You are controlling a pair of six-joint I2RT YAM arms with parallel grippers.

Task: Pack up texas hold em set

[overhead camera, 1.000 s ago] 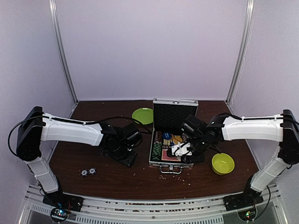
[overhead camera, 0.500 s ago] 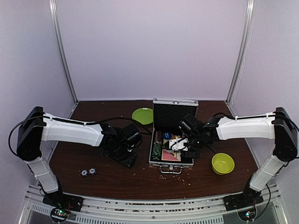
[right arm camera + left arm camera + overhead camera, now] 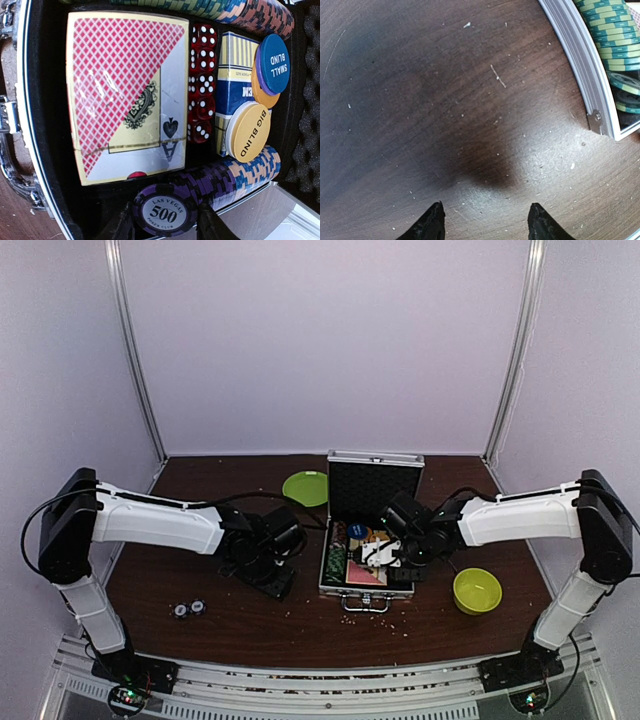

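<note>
The silver case [image 3: 366,585] lies open mid-table, with its black-lined lid [image 3: 375,486] upright. In the right wrist view it holds a red card deck [image 3: 127,95], red dice [image 3: 202,82], a blue deck [image 3: 237,85], a blue disc [image 3: 274,62], a cream BIG BLIND disc [image 3: 248,132] and rows of striped chips [image 3: 240,175]. My right gripper [image 3: 165,226] reaches into the case [image 3: 385,552]. It is opening around a purple 500 chip [image 3: 167,210] at the end of the near row. My left gripper [image 3: 487,222] is open and empty over bare table, left of the case's edge [image 3: 575,55].
A flat green plate [image 3: 306,487] lies behind the case on the left. A yellow-green bowl [image 3: 477,590] stands right of the case. Two small round pieces [image 3: 188,609] lie on the table at front left. The case handle [image 3: 366,602] points toward the front edge.
My right gripper has shifted a little over the case's inside. The left arm has hardly moved.
</note>
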